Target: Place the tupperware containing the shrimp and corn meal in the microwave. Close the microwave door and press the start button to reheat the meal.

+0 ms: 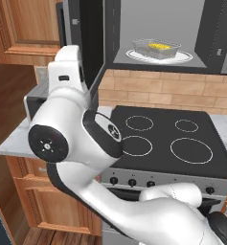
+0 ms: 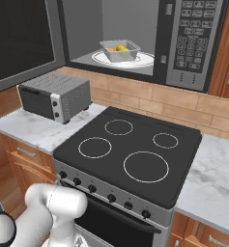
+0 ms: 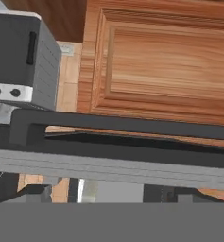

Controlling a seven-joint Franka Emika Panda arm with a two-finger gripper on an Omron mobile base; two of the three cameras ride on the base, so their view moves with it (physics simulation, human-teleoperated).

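Dark-grey metal of the microwave door (image 3: 108,142) sits close in front of the hand camera, its long bar handle (image 3: 123,124) stretching across the view with wood cabinet (image 3: 165,52) behind it. The gripper's jaws are spread wide and hold nothing. One door stands swung open to the left of the one microwave (image 2: 135,43) mounted above the stove (image 2: 130,149). Inside the cavity, one tupperware (image 2: 119,50) rests on a white round plate (image 2: 142,60), its long axis running left to right. It holds the shrimp and corn meal (image 2: 117,48), orange and yellow pieces too small to count. The keypad (image 2: 193,36) is on the right. One grey toaster oven (image 2: 55,95) sits on the marble counter (image 2: 29,128) to the left. The stove has four rings.
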